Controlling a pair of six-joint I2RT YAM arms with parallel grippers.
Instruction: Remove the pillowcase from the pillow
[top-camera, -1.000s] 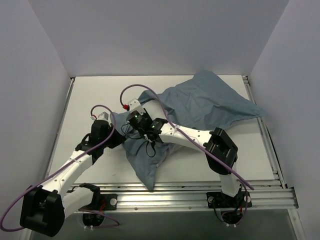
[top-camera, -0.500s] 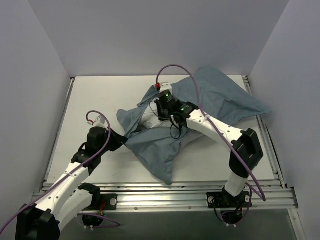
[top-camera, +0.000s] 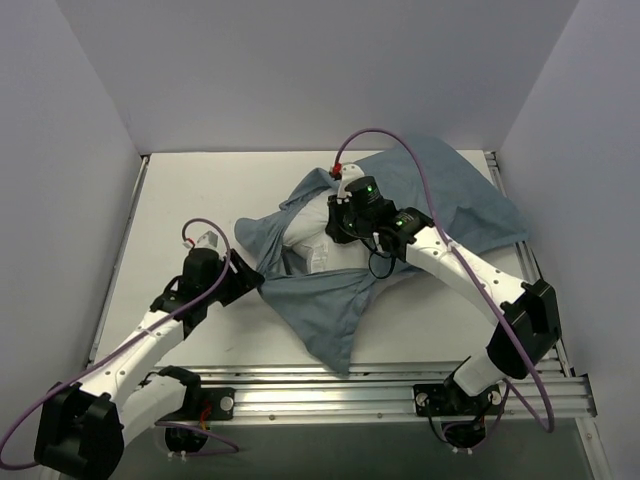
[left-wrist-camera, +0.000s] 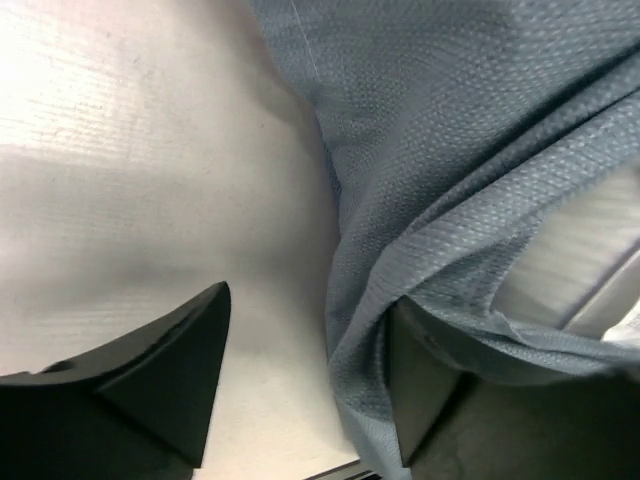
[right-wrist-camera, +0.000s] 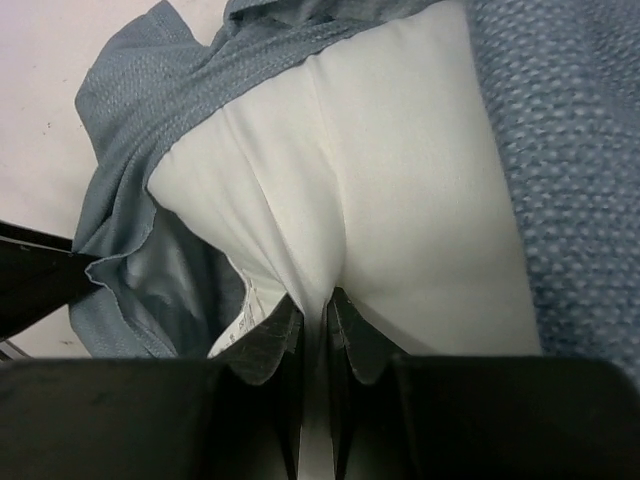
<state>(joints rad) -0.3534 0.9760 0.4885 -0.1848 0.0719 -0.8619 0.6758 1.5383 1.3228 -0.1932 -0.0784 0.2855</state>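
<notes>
The dusty blue pillowcase (top-camera: 440, 200) lies crumpled across the middle and back right of the table. The white pillow (top-camera: 310, 240) shows through its open mouth at the left. My right gripper (top-camera: 335, 228) is shut on a fold of the pillow (right-wrist-camera: 400, 180), pinched between its fingertips (right-wrist-camera: 270, 345), with a small label beside them. Pillowcase cloth (right-wrist-camera: 560, 150) lies round the pillow on both sides. My left gripper (top-camera: 252, 283) sits low at the pillowcase's left edge, open. In the left wrist view the cloth (left-wrist-camera: 450, 150) drapes over the right finger (left-wrist-camera: 430, 400), and bare table shows between the jaws.
The white tabletop (top-camera: 190, 190) is bare on the left and at the back left. A metal rail (top-camera: 330, 385) runs along the near edge, with both arm bases on it. Grey walls close in the left, back and right sides.
My left gripper has opened and let go of the pillowcase edge. My right gripper, shut on the pillow, has moved toward the back right, and more white pillow shows.
</notes>
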